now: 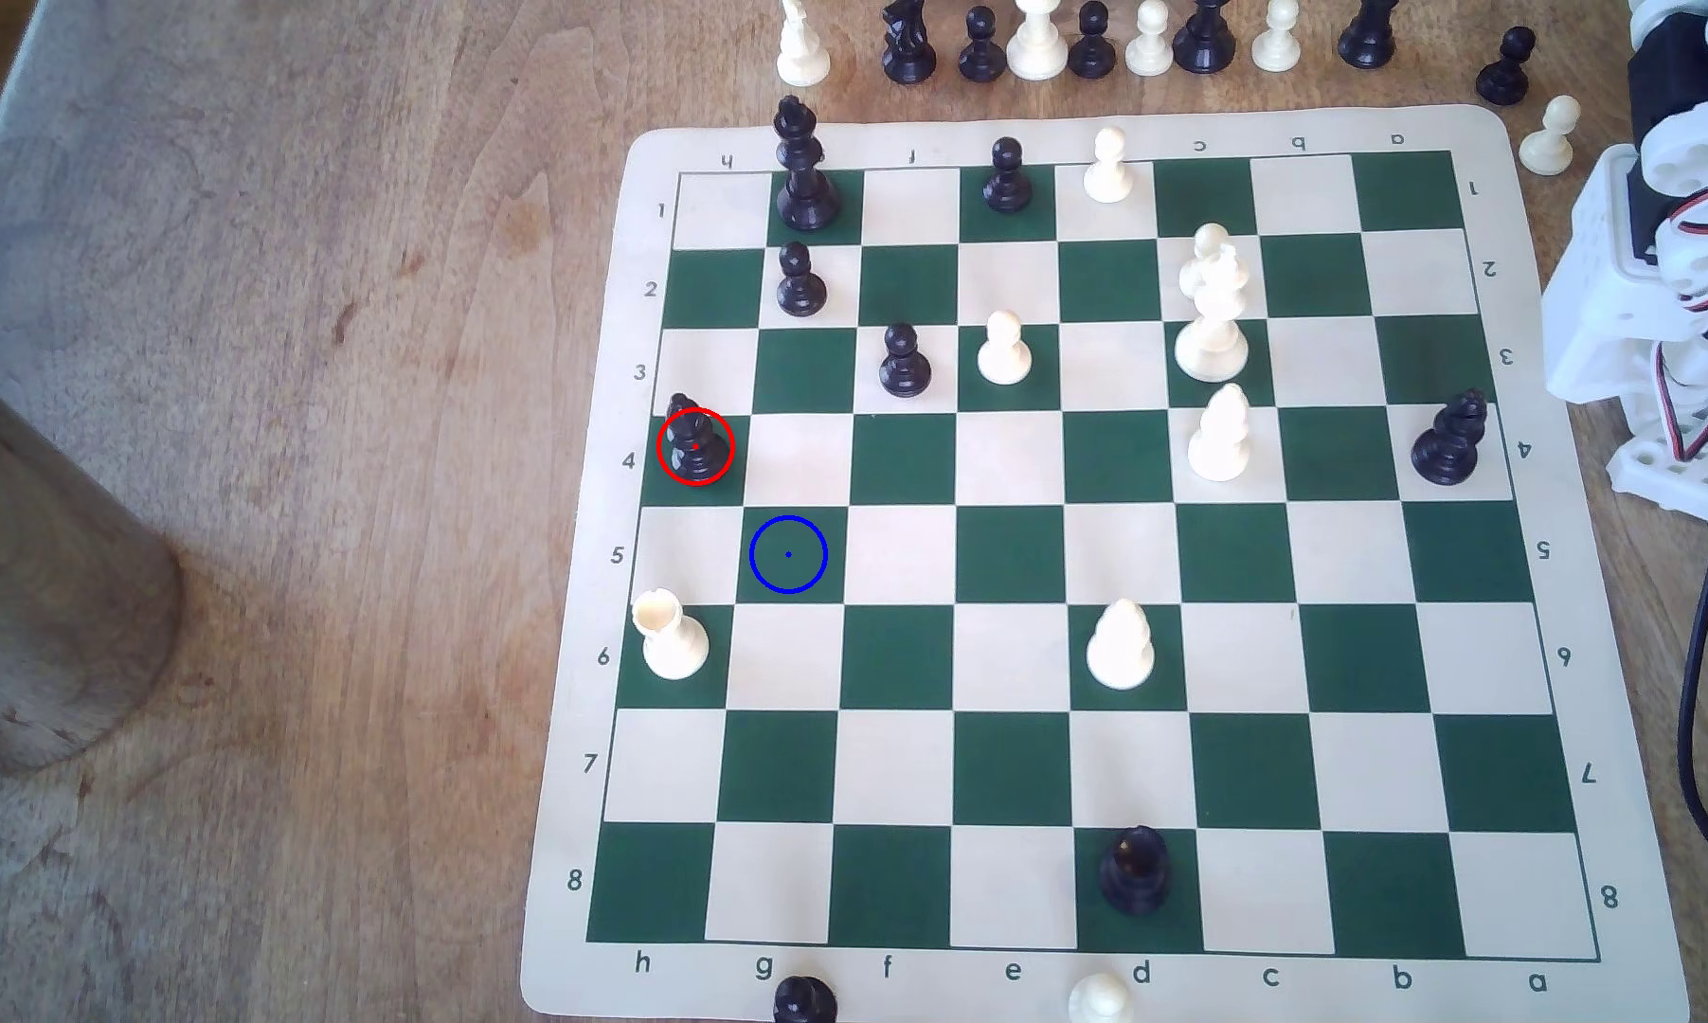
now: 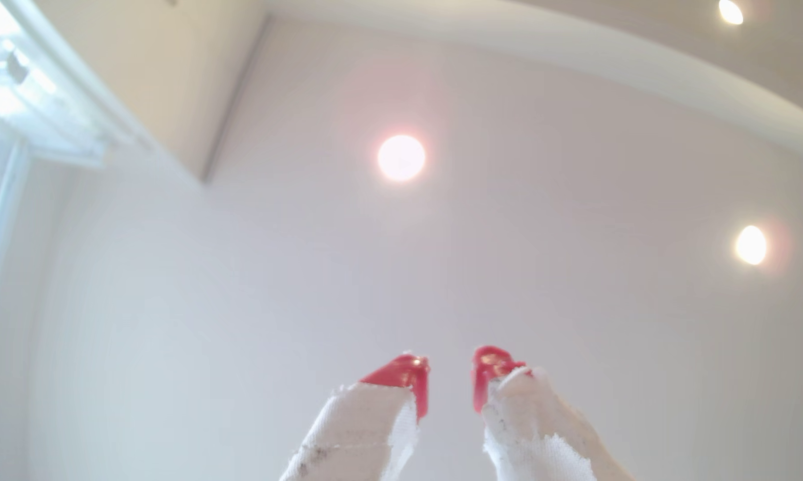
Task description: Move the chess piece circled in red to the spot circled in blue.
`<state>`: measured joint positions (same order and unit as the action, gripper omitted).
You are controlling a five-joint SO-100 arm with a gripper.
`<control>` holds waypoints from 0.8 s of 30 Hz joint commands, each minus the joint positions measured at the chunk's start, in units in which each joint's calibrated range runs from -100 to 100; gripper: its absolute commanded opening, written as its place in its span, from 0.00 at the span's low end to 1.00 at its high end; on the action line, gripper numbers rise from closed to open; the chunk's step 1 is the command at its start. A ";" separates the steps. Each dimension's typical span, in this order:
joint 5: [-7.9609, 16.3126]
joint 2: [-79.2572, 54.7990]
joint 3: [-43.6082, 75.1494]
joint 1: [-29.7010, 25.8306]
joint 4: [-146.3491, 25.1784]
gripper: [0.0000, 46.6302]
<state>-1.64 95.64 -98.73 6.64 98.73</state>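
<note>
Wood tabletop [image 1: 289, 492] carried a roll-up green-and-cream chess mat [image 1: 1558, 610], its file letters h to a along the near edge in the exterior view.

Nearest: a black piece [image 1: 804, 998] and a white piece [image 1: 1101, 998] sat on the mat's near border. A black piece [image 1: 1135, 871] stood on d8. Ranks 7 and 8 were otherwise bare.

Next back, a white rook [image 1: 672, 637] stood on h6 and a white piece [image 1: 1120, 644] on d6.

The blue-ringed spot [image 1: 788, 554] was g5, a dark green square with nothing on it. Neighbouring h5, f5, g6 and g4 were also unoccupied, so room was open all round it.

The black bishop in the red ring [image 1: 695, 443] stood on h4, on the edge file at the exterior view's left, diagonally adjacent to the spot. It was upright, long axis vertical, head toward the far side as the camera saw it, base on its square, beside the mat's border.

Farther: a black pawn [image 1: 904, 362] on f3, another black pawn [image 1: 800, 280] on g2, and a black king [image 1: 805, 167] on g1. Spare pieces lined the table beyond the mat.

Arm body [image 1: 1657, 295] was at the exterior view's right edge, well apart from the bishop.

In the wrist view the gripper [image 2: 450, 370] pointed at the ceiling, its red fingertips [image 2: 406, 372] slightly parted with nothing between them.
</note>
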 commanded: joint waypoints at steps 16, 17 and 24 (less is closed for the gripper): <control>0.24 0.20 12.88 -6.13 -64.98 0.11; 0.24 0.20 14.15 -6.52 -68.26 0.11; -0.05 0.03 24.12 -8.40 -109.45 0.11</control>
<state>-1.49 95.56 -83.01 -0.66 16.73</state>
